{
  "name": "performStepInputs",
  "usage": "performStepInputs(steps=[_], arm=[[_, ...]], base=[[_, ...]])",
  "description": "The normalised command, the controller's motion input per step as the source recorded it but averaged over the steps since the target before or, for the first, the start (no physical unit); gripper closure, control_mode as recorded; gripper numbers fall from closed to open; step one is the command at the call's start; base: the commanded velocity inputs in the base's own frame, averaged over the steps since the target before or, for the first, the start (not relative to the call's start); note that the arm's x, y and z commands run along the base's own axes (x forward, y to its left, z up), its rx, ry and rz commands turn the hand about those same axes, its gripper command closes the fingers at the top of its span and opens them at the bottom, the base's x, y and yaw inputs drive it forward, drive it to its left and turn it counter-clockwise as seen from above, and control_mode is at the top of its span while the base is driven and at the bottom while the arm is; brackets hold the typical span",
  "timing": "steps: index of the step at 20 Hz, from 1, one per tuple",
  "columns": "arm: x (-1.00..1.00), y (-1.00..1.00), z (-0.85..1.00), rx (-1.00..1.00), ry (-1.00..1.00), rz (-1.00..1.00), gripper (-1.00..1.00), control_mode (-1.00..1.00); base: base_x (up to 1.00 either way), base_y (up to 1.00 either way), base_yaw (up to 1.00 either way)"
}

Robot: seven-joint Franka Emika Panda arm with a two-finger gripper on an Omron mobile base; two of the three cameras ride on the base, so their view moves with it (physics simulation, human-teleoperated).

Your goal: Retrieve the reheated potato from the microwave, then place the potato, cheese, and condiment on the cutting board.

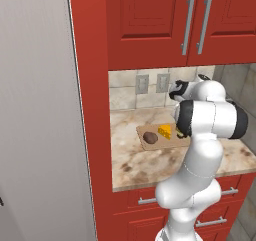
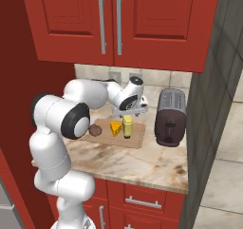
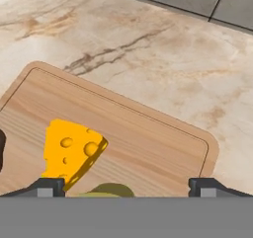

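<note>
Condiment (image 2: 127, 127) stands upright at the right end of the cutting board (image 2: 136, 138), just beside the cheese (image 2: 115, 128), potato (image 2: 96, 130) further left; judged light, smooth, tip-prone, best taken at mid-body; gripper (image 2: 128, 113) hovers directly above it, jaws wide apart, holding nothing; counter (image 2: 142, 161) open nearside; toaster (image 2: 170, 117) crowds the right.

1 potato (image 2: 95, 130), 1 cheese (image 2: 116, 128), 1 condiment (image 2: 127, 127), 1 cutting board (image 2: 135, 138), 1 toaster (image 2: 170, 118).
</note>
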Motion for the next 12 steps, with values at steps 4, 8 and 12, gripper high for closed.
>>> performStepInputs(steps=[4,8,12], arm=[[0.27,0.0,0.17,-0.02,-0.03,0.0,-1.0,-1.0],[0.23,-0.05,0.19,0.0,0.0,0.0,-1.0,-1.0],[0.12,-0.03,0.22,0.0,0.0,0.0,-1.0,-1.0]], base=[[0.0,0.0,0.0],[0.0,0.0,0.0],[0.0,0.0,0.0]])
